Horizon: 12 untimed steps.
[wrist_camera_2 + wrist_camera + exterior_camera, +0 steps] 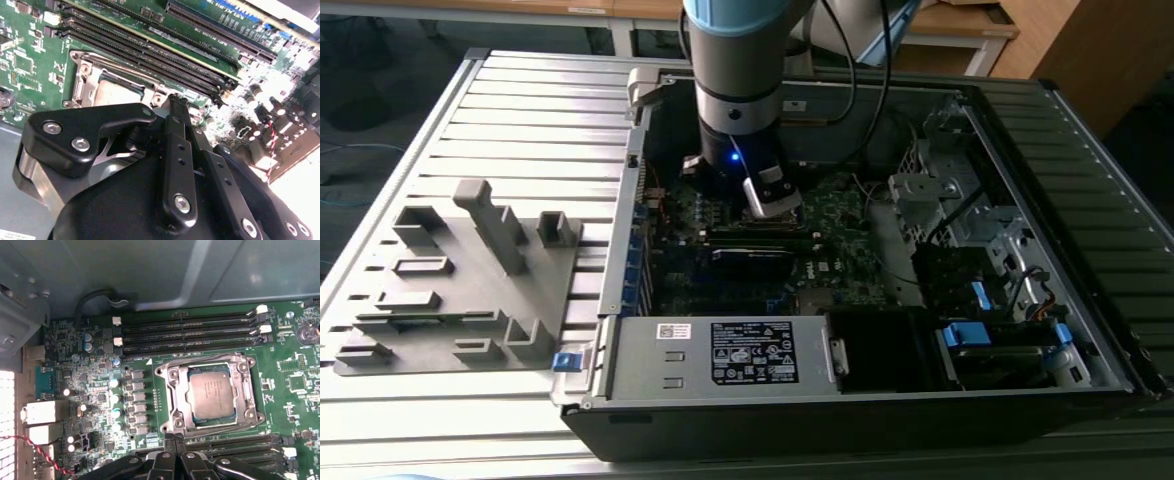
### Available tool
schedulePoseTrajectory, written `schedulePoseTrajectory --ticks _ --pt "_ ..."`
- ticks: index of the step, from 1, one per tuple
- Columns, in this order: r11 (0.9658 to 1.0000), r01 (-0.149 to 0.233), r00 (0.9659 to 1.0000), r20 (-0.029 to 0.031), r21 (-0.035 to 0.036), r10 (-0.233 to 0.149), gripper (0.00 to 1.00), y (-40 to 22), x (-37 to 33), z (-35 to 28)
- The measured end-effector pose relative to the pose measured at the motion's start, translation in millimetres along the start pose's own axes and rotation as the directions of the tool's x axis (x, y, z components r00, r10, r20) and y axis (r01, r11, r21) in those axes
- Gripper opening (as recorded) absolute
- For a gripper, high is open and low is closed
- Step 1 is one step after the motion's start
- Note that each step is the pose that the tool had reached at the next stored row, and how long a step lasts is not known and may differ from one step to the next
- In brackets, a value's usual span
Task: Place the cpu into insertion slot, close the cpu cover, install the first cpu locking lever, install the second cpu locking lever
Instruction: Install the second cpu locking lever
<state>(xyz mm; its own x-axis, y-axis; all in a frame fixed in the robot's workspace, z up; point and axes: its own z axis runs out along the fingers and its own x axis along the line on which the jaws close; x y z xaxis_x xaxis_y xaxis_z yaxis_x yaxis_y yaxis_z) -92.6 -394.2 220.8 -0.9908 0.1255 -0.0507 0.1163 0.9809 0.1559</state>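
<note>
Open computer case on a slatted bench (520, 110), arm reaching inside.
Pincer (175, 440) clenched, empty, beside the cpu (212, 394) under its cover (172, 400); thin, fragile chip, edge-hold only.

Gripper (176, 102): black linkage, fingertips together, just beside the socket. Cpu cover (116, 80): silver frame, lying flat over the cpu (114, 92) (grey top showing). Memory slots (150, 52): parallel, beyond.
</note>
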Motion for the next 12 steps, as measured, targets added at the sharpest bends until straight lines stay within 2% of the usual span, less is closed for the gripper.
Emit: schedulePoseTrajectory --ticks 6,12 --pt "0.9994 0.002 1.0000 0.0039 0.0332 -0.003 0.11 13.9 0.0 2.2" --pt "0.9986 0.004 1.0000 0.0061 0.0526 -0.004 0.11 27.6 -2.6 4.6"
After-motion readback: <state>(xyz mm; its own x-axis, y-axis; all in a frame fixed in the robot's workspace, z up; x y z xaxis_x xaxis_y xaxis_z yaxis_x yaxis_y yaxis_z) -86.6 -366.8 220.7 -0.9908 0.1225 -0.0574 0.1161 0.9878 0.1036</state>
